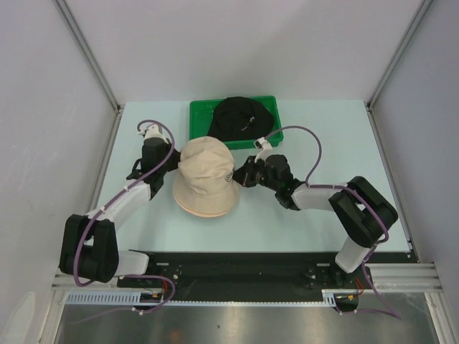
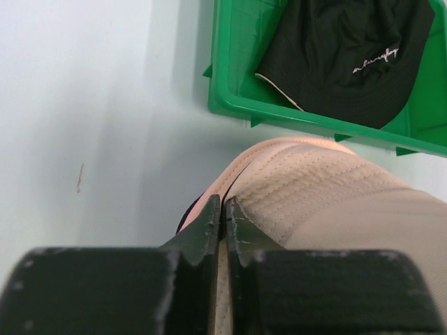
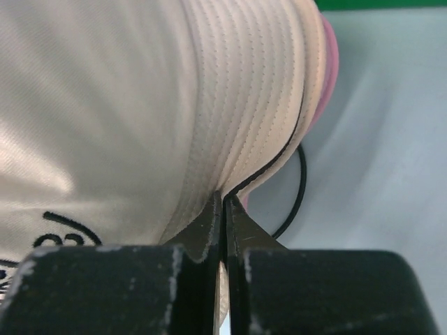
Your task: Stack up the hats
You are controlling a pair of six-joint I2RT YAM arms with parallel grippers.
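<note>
Both arms reach in from the bottom of the overhead view and bend toward the middle of the frame, meeting at a beige hat [image 1: 206, 175] held above the pale table [image 1: 323, 143]. The left gripper [image 1: 172, 165] sits at the hat's left edge and the right gripper [image 1: 241, 174] at its right edge, each elbow folded outward.

In the left wrist view, the left gripper [image 2: 223, 209] has its jaws pressed together on a fold of the beige hat [image 2: 328, 188] brim. In the right wrist view, the right gripper [image 3: 223, 204] pinches the stitched brim of the beige hat [image 3: 105, 105] the same way.

The beige hat is held crown up, its brim rows of stitching plain to see and a dark embroidered mark on the crown's right side. A pink edge [image 3: 328, 63] shows under the beige brim, and a thin black wire [image 3: 301, 183] curves out below both — what it belongs to is hidden.

Toward the top of the frame, a black hat [image 1: 240, 118] with small white script lies slumped in the green tray [image 1: 197, 115], just beyond the beige hat.
</note>
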